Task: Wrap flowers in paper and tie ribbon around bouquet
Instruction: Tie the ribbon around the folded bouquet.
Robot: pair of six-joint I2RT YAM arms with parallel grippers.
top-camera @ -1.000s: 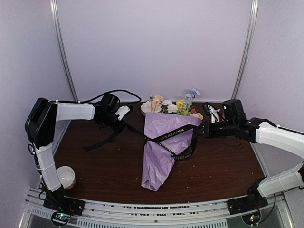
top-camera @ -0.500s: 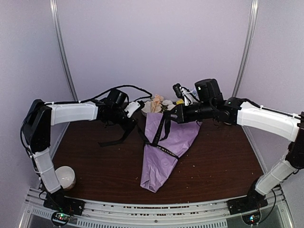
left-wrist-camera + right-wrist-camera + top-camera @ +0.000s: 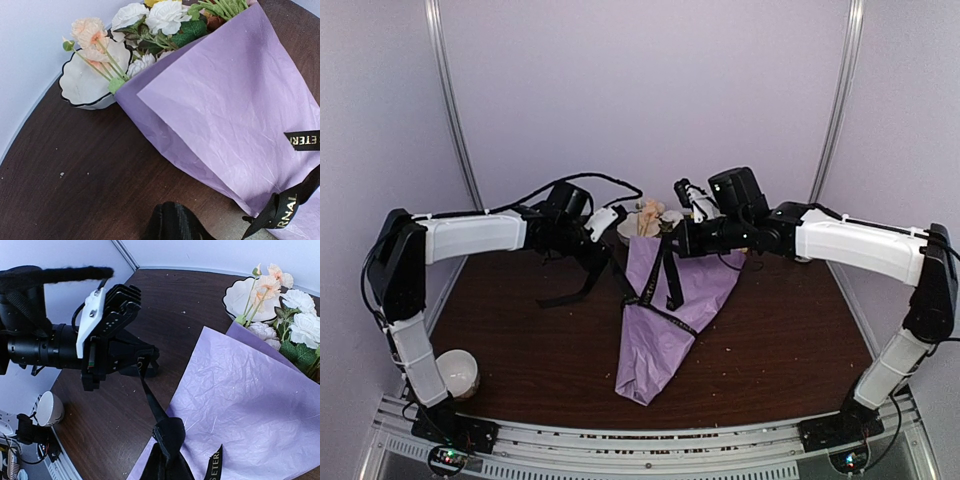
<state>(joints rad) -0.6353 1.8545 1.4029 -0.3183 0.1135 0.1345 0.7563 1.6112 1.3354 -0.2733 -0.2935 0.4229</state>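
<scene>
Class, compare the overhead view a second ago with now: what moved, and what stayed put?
The right claw swung left from beside the bouquet to over its top, close to the left claw, which edged right. The ribbon, earlier stretched across the paper, now hangs in slack strands. Both claws stay shut on it. Bouquet and cup kept their places.

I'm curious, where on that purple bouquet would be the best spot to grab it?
Probably the narrow lower end of the bouquet, below the ribbon, coming down from above. It lies flat on the table and the paper tapers there, slim enough to pinch, away from the flower heads.
</scene>
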